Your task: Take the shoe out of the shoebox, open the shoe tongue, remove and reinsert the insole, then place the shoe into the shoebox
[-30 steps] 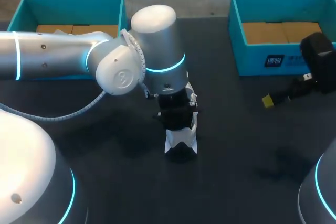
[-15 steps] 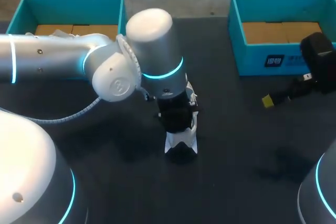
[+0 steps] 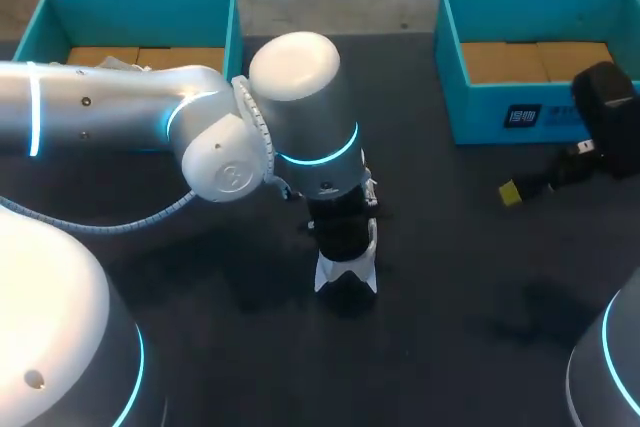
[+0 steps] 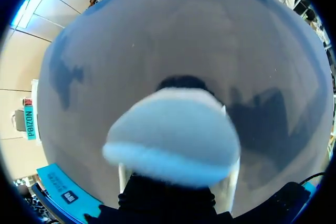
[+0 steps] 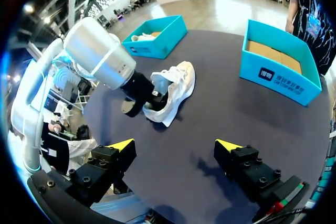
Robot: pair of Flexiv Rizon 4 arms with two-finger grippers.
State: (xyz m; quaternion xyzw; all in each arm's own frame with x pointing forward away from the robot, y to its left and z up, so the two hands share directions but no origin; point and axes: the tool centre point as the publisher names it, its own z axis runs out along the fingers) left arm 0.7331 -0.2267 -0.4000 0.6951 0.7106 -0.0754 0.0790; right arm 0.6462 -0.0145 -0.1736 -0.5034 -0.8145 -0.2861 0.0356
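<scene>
Station report. The shoe [image 5: 176, 85] is lying out on the dark worktop [image 3: 450, 277], roughly midway between the left shoebox [image 3: 130, 12] and the right shoebox [image 3: 480, 112] and touching neither.

The left arm is reaching in over the middle, and the left hand [image 5: 153, 103] is sitting down on one end of the shoe. Its own wrist view is showing a blurred pale part of the shoe close to the lens, with worktop around it, so I cannot tell whether this hand is pinching the shoe or merely resting in it.

The right hand [image 5: 175, 145] is hanging near the right shoebox, spread wide and carrying nothing, well apart from the shoe.

Deciding relation: the shoe's long axis is running from under the left hand toward the far side of the worktop (judged from the right wrist view; the head view hides most of it). The left hand is by far the nearer. The shoe is lying ahead of the right hand, beyond open worktop.
</scene>
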